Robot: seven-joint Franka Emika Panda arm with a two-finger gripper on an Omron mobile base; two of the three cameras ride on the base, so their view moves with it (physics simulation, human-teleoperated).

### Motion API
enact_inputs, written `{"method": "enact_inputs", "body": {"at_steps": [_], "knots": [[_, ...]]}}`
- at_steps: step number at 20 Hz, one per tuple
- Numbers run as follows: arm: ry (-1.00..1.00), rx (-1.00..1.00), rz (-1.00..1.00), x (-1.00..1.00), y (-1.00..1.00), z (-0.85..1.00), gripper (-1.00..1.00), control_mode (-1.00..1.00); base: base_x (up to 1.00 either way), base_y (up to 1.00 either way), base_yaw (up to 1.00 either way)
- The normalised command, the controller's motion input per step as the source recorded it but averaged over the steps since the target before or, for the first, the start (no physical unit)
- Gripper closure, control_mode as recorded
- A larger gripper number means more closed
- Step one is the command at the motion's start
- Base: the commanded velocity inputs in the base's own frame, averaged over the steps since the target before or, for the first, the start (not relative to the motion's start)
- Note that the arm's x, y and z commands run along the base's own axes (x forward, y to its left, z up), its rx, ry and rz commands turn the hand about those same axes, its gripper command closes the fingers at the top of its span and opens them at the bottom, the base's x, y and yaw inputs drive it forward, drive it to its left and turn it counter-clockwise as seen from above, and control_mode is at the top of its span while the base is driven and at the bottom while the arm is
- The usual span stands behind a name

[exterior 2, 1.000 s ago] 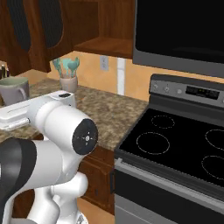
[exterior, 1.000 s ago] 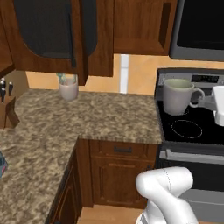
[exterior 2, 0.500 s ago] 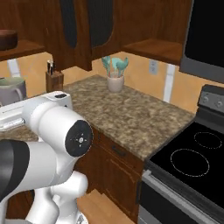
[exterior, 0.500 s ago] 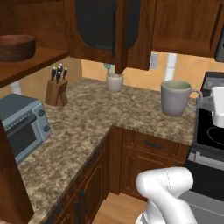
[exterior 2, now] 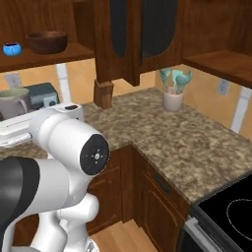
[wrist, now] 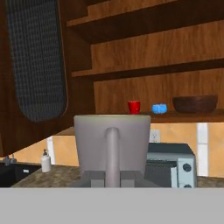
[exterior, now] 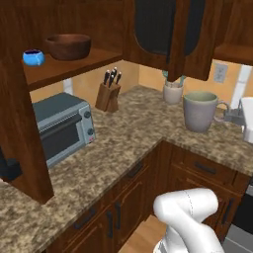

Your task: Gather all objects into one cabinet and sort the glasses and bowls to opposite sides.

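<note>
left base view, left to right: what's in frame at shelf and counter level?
blue bowl → brown bowl → toaster oven → knife block → utensil pot → grey-beige mug

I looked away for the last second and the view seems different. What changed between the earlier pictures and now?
The base swung left, so the whole scene slid: the stove left the left base view and the open cabinet with the brown bowl, blue bowl and toaster oven came in. The pincer stays shut on the grey-beige mug; nothing on the counter moved.
</note>
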Motion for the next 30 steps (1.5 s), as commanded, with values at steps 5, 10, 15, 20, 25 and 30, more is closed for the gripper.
{"method": "enact_inputs", "body": {"at_steps": [5, 10, 15, 20, 25, 30], "knots": [[0.0, 0.0, 0.0, 0.0, 0.0, 0.0, 1.0, 1.0, 0.2, 0.55, 0.03], [0.0, 0.0, 0.0, 0.0, 0.0, 0.0, 1.0, 1.0, 0.0, 0.23, 0.38], [0.0, 0.0, 0.0, 0.0, 0.0, 0.0, 1.0, 1.0, 0.21, 0.44, 0.25], [0.0, 0.0, 0.0, 0.0, 0.0, 0.0, 1.0, 1.0, 0.27, 0.89, 0.01], [0.0, 0.0, 0.0, 0.0, 0.0, 0.0, 1.0, 1.0, 0.63, 0.65, -0.04], [0.0, 0.0, 0.0, 0.0, 0.0, 0.0, 1.0, 1.0, 0.8, 0.92, -0.05]]}}
